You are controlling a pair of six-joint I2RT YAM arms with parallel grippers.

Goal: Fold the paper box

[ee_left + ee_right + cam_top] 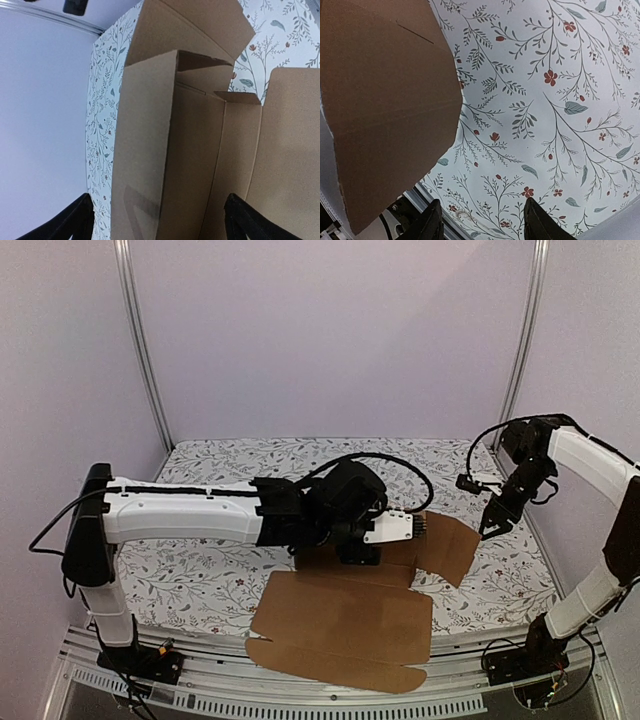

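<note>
The box (345,625) lies mostly flat on the flowered cloth (190,575), near the front edge, between the two arms; its far part is folded up into a wall (145,150), and a side flap (447,548) slopes off to the right. The left gripper (159,207) hangs over that raised part, jaws spread wide, one on either side of the wall; I can't tell whether they touch it. The right gripper (482,201) hovers above bare cloth just right of the flap, jaws parted, holding nothing.
</note>
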